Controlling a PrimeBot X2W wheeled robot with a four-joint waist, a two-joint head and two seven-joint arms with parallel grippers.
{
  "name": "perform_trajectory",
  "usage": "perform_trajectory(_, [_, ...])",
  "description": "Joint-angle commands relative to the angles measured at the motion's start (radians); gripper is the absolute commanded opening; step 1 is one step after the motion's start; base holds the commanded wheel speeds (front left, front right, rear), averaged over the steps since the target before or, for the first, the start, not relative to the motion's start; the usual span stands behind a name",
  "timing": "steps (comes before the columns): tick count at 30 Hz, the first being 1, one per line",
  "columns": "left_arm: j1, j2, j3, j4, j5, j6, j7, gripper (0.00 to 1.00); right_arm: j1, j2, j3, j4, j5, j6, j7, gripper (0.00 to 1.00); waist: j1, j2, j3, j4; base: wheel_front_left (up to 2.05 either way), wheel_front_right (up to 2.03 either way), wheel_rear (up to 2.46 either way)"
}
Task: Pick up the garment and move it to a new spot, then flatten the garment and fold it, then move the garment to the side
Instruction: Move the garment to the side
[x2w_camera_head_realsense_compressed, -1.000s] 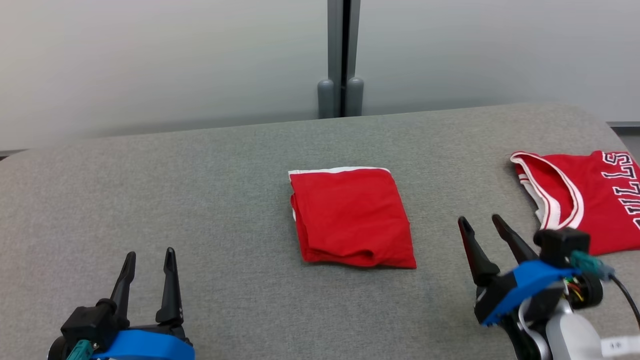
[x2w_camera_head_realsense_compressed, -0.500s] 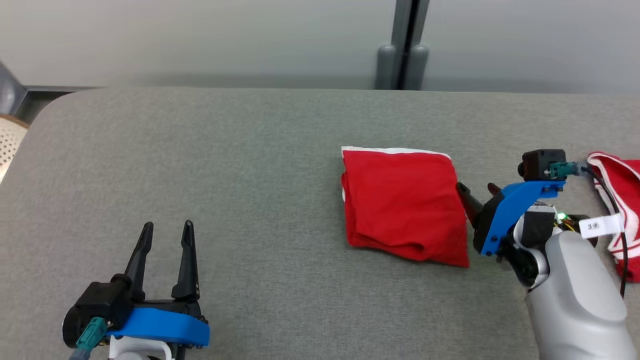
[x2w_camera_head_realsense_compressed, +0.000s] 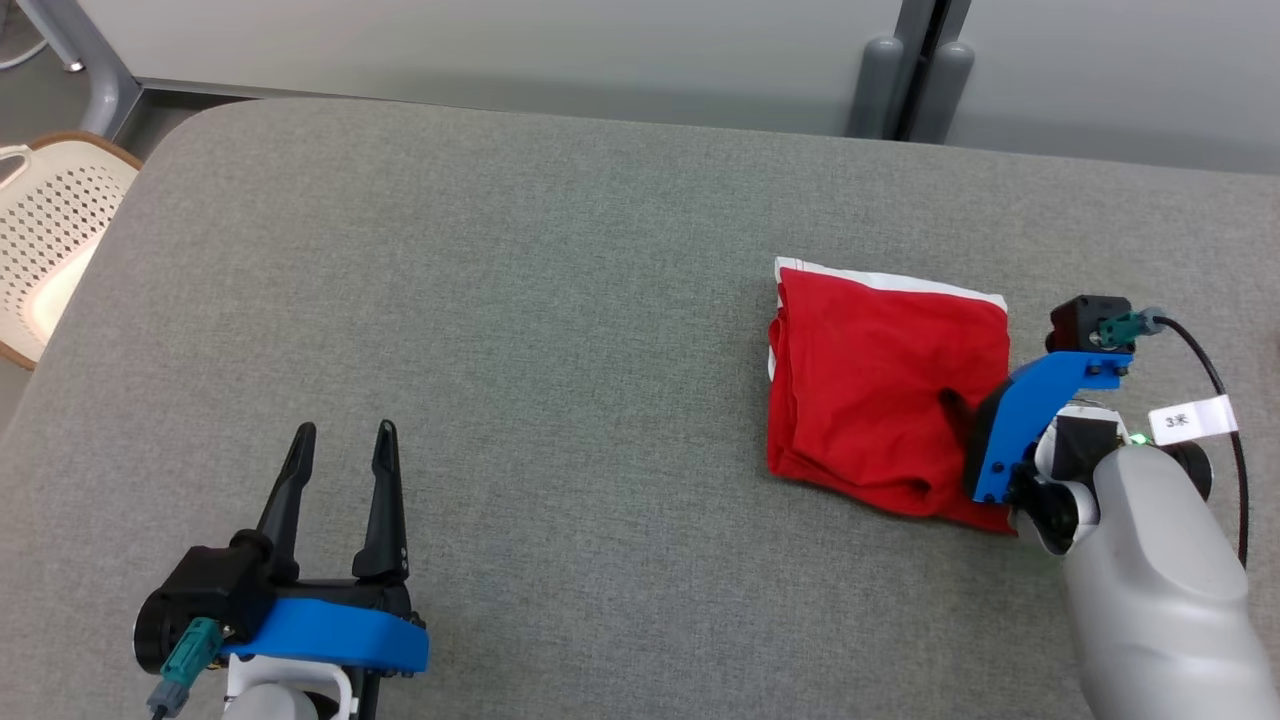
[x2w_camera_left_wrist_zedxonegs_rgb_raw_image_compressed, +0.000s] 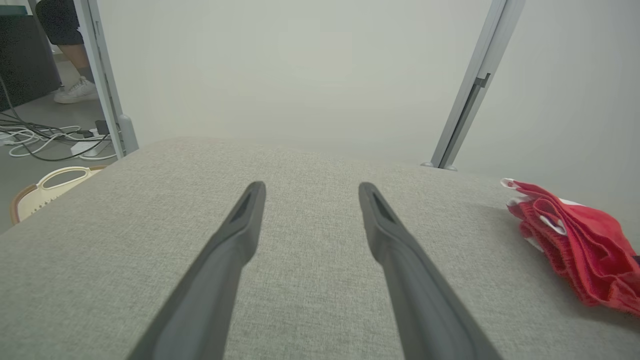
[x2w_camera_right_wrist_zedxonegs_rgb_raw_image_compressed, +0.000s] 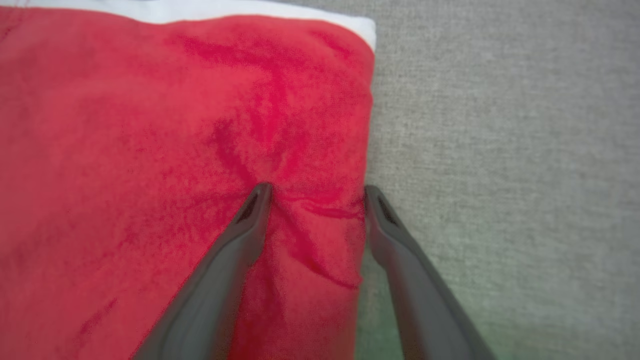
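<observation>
Since a second ago my right pincer (x2w_camera_right_wrist_zedxonegs_rgb_raw_image_compressed: 316, 192) has come down onto the right edge of the folded red garment (x2w_camera_head_realsense_compressed: 880, 400) on the table (x2w_camera_head_realsense_compressed: 500, 300). Its jaws stand apart astride that edge, gripping nothing; I should scoop under every layer before closing. Meanwhile my left pincer (x2w_camera_head_realsense_compressed: 342, 435) idles, spread.

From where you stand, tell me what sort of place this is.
Probably an indoor lab or office test space: a grey fabric-covered table holding a folded red garment, pale partition panels behind it, and loose cables on the floor near a perforated basket.
</observation>
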Motion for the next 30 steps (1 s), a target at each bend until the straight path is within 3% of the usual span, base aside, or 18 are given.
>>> perform_trajectory(1, [-0.016,-0.001,0.007,-0.001,0.004,-0.002,-0.007,1.0,0.005,0.013,0.025,0.024,0.0,0.002,0.002,0.0,-0.0001,0.0,0.001,-0.008,0.0,0.0,0.0])
perform_trajectory(5, [-0.019,0.002,0.015,-0.006,0.008,-0.004,-0.007,1.0,-0.029,-0.014,0.11,0.001,-0.023,0.001,0.009,0.0,-0.0001,0.0,-0.003,-0.039,0.0,0.0,0.0])
perform_trajectory(10, [-0.009,0.006,0.032,-0.018,0.009,-0.006,-0.007,1.0,-0.073,-0.095,0.303,-0.101,0.003,0.001,0.064,0.0,-0.0001,0.0,-0.015,-0.113,0.0,0.0,0.0])
perform_trajectory(18, [-0.018,0.008,0.051,-0.034,0.021,-0.014,-0.007,1.0,-0.129,-0.327,0.598,-0.351,0.146,0.001,0.213,0.0,-0.0001,0.0,-0.004,-0.265,0.0,0.0,0.0])
perform_trajectory(23, [-0.045,0.016,0.052,-0.044,0.031,-0.018,-0.007,1.0,-0.167,-0.457,0.677,-0.457,0.219,0.001,0.26,0.0,-0.0001,0.0,0.036,-0.342,0.0,0.0,0.0])
perform_trajectory(30, [-0.084,0.043,0.049,-0.051,0.043,-0.023,-0.002,1.0,-0.201,-0.585,0.744,-0.49,0.273,0.001,0.194,0.0,-0.0001,0.0,0.11,-0.418,0.0,0.0,0.0])
